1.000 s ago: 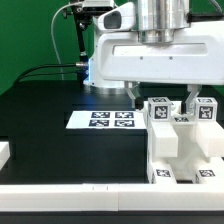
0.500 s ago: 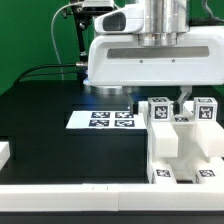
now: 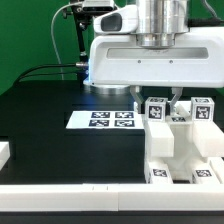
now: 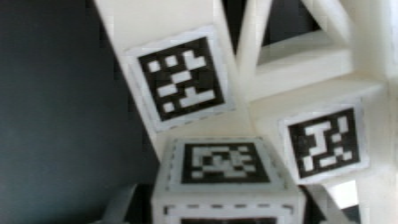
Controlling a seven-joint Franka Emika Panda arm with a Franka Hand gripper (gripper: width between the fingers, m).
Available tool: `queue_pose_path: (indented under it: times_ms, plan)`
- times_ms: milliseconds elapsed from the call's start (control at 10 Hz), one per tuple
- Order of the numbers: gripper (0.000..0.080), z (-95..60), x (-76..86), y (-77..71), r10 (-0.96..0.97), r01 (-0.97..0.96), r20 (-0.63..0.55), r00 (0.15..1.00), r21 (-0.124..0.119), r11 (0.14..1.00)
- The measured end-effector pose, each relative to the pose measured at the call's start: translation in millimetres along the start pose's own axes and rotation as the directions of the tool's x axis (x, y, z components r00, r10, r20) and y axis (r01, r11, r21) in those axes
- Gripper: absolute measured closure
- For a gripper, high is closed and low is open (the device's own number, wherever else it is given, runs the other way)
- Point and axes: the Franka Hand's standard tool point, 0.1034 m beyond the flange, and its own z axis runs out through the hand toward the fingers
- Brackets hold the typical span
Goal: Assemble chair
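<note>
The partly built chair (image 3: 182,150) stands at the exterior view's right: chunky white pieces with black-and-white tags on top. My gripper (image 3: 157,99) hangs straight above it, its dark fingers (image 3: 175,97) on either side of the left tagged post (image 3: 157,111). In the wrist view the gripper (image 4: 222,207) has its fingers (image 4: 135,204) pressed against both sides of a white tagged block (image 4: 224,165). Beyond it lie slanted chair panels (image 4: 178,80) with tags. The fingertips' lower ends are hidden behind the post.
The marker board (image 3: 110,119) lies flat on the black table, to the exterior view's left of the chair. A white piece (image 3: 4,152) pokes in at the left edge. A white ledge (image 3: 70,196) runs along the front. Cables and the arm's base stand behind.
The fingers have drawn in from a wide spread to rest against the post's sides. The arm itself has hardly moved.
</note>
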Motion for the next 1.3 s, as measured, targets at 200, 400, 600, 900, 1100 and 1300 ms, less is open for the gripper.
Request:
queue_pose_path:
  times_ms: [200, 400, 600, 900, 1100, 1300]
  plan:
    - [0.0537, -0.2, 0.4, -0.8, 0.285, -0.285, 0.003, 0.959, 0.007, 0.959]
    - [0.0537, -0.4, -1.6, -3.8, 0.599, -0.599, -0.001, 0.801, 0.012, 0.801]
    - [0.0535, -1.0, -1.6, -3.3, 0.807, -0.807, 0.008, 0.591, 0.009, 0.590]
    - [0.0535, 0.3, -3.3, -1.3, 0.939, -0.940, 0.025, 0.342, 0.002, 0.343]
    - [0.0535, 0.4, -3.4, -1.0, 0.951, -0.951, 0.028, 0.309, -0.001, 0.309]
    - [0.0322, 1.7, -4.3, 0.0, 0.870, -0.871, 0.027, 0.492, 0.005, 0.492]
